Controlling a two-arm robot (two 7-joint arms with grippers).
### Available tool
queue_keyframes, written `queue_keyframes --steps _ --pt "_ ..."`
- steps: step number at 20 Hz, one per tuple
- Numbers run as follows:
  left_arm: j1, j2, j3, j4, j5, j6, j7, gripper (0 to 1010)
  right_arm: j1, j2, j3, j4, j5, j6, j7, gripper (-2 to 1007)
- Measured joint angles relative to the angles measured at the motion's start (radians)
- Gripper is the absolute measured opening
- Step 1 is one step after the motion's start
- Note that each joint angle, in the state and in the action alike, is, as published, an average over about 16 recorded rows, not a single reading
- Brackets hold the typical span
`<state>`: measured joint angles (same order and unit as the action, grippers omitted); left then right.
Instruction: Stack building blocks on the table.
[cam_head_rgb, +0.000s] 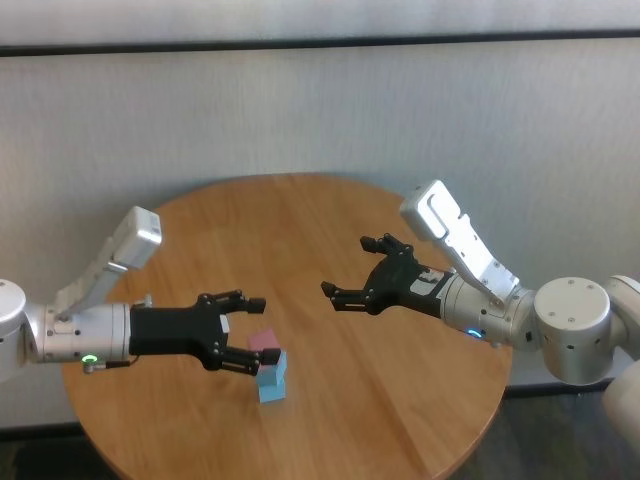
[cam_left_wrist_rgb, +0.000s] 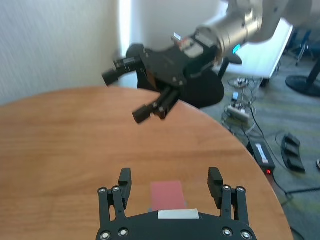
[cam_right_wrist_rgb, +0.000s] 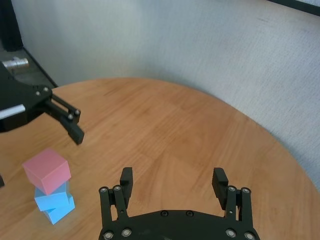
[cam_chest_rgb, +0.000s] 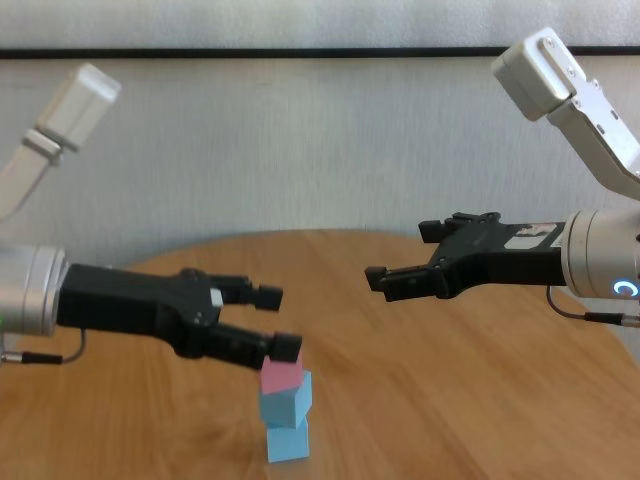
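1. Three cubes stand in one stack on the round wooden desk (cam_head_rgb: 400, 400), toward its near edge and left of centre.
2. At the bottom sits a light blue cube (cam_chest_rgb: 287, 441), resting flat on the desk.
3. On it sits the second blue cube (cam_chest_rgb: 288, 400), turned a little off square from the one beneath.
4. On top is the pink cube (cam_chest_rgb: 280, 377), also twisted slightly against the blue below, so the tower looks a bit ragged but upright.
5. The left claw (cam_chest_rgb: 272, 318) is right at the top of the stack, reaching in from the left, fingers spread wide.
6. From the left wrist camera the pink cube (cam_left_wrist_rgb: 167, 195) lies between the two fingers with clear gaps on either side, so nothing is gripped.
7. In the chest view the lower finger (cam_chest_rgb: 250, 345) ends just beside the pink cube's upper corner; whether it touches, I cannot tell.
8. The right claw (cam_head_rgb: 365, 268) hangs above the middle of the desk, well apart from the stack, fingers wide and holding nothing.
9. From the right wrist camera the whole tower shows off to one side, pink cube (cam_right_wrist_rgb: 46, 170) on top, with bare wood under that claw.
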<state>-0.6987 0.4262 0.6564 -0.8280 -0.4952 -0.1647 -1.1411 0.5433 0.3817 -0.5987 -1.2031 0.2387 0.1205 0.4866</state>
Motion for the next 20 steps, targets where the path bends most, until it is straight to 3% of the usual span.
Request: queue_keyframes --steps 4,9,15,20 --pt "0.007 0.003 -0.029 -0.009 -0.018 -0.017 0.066 981 0.000 0.000 0.000 0.000 0.000 0.000 0.000 1001" --pt "0.029 0.008 -0.078 -0.038 -0.024 -0.036 0.199 1000 0.000 0.000 0.000 0.000 0.000 0.000 0.000 1001" --pt "0.069 0.017 -0.134 -0.092 0.003 -0.052 0.381 1000 0.000 0.000 0.000 0.000 0.000 0.000 0.000 1001" --pt "0.096 0.024 -0.158 -0.131 0.025 -0.053 0.457 1000 0.000 0.000 0.000 0.000 0.000 0.000 0.000 1001"
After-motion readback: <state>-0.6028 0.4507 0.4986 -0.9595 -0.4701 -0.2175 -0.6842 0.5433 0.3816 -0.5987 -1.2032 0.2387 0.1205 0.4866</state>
